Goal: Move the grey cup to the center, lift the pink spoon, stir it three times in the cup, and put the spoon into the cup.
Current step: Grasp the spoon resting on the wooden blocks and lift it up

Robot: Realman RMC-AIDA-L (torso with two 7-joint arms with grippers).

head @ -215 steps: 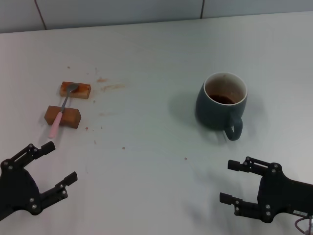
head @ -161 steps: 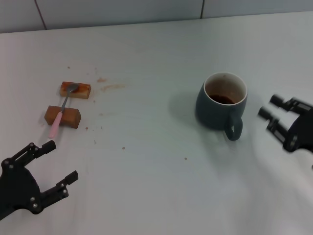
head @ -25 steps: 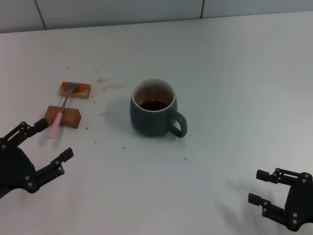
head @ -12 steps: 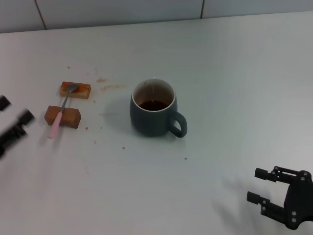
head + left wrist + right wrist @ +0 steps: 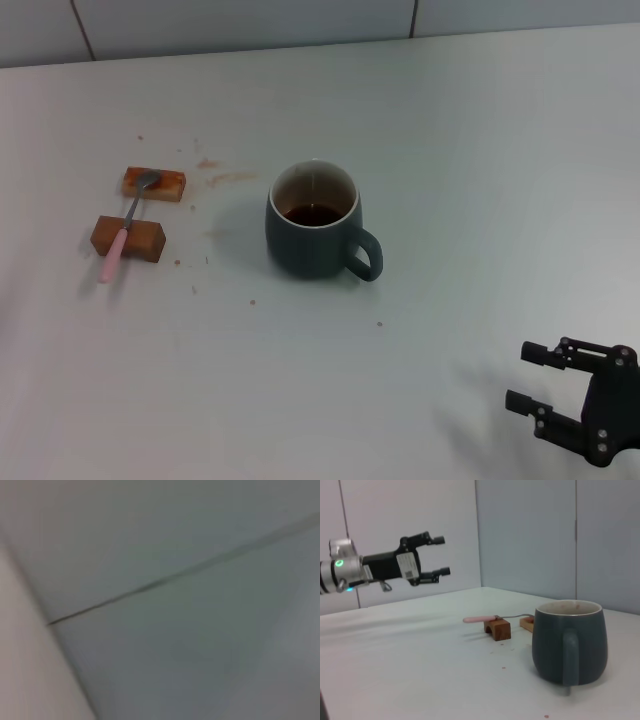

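The grey cup (image 5: 313,222) stands upright near the table's middle, handle toward the front right, with brown liquid inside; it also shows in the right wrist view (image 5: 570,641). The pink spoon (image 5: 127,219) lies across two brown wooden blocks at the left, bowl on the far block; it also shows in the right wrist view (image 5: 479,619). My right gripper (image 5: 520,377) is open and empty at the front right, well clear of the cup. My left gripper (image 5: 443,556) is out of the head view; the right wrist view shows it open and empty, raised above the table beyond the spoon.
The spoon rests on a far wooden block (image 5: 154,183) and a near one (image 5: 128,238). Brown stains and crumbs (image 5: 228,178) mark the table between blocks and cup. The left wrist view shows only blurred wall panels.
The cup went from the right side to the middle. The right gripper has returned to the front right. In the last second the left gripper swung up and left, out of the head view.
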